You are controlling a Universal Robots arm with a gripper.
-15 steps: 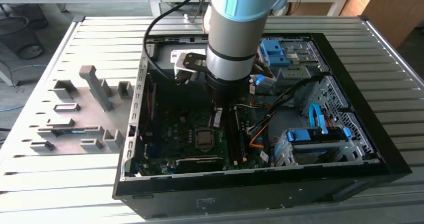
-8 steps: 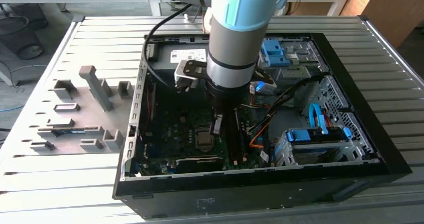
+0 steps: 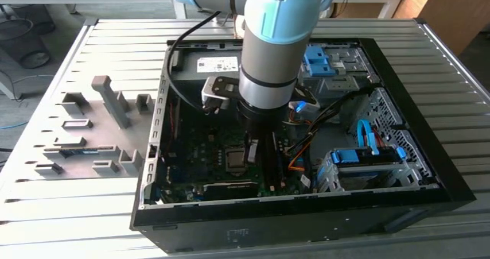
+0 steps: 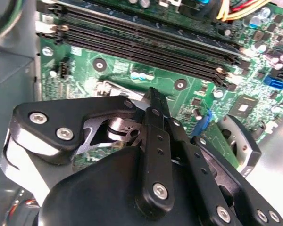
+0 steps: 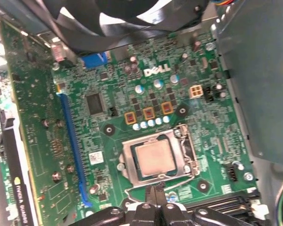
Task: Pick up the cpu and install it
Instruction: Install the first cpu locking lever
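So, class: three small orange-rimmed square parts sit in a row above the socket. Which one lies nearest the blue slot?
The orange-rimmed square at the row's end towards the long blue slot; the other two sit progressively farther away, towards the white connector.

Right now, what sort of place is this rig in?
Probably a lab or workshop bench: an open computer case lies on a slatted metal table, with grey part fixtures beside it and desks behind.
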